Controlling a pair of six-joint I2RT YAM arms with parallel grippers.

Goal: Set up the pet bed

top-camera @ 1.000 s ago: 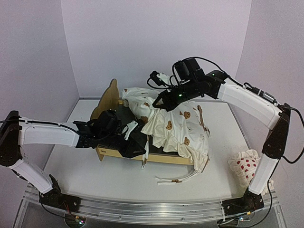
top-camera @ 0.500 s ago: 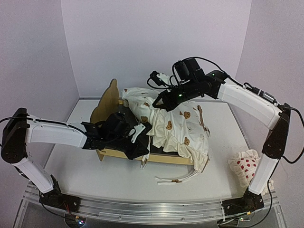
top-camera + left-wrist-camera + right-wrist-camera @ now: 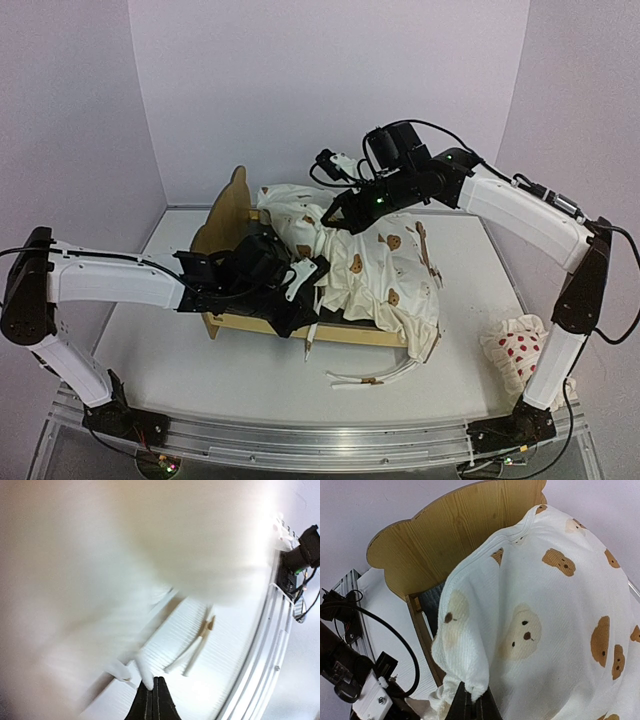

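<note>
Top external view has the pet bed [image 3: 355,334] sitting mid-table, headboard [image 3: 228,212] to the back left, its base mostly buried under the bear-print cushion [image 3: 385,270]. Over the last second the left arm has slid rightward along the bed's near rail. The left gripper [image 3: 312,272] now sits right at the cushion's bunched left edge, where before it hung back nearer the headboard. Its fingers [image 3: 145,706] are pressed together in the wrist view. A white tie [image 3: 142,672] ends right at the tips, but the blur hides whether it is nipped. The right gripper [image 3: 338,215] hasn't budged: it is clamped on the cushion's hem, holding it lifted above the bed. To my eye both arms are getting set to spread the cushion flat, so the job looks about midway.

Count: one bed, one cushion, one red-dotted pillow [image 3: 512,352] lying well apart by the right arm's base, and two arms. Loose ties trail onto the table [image 3: 180,360]; I can't number them.
</note>
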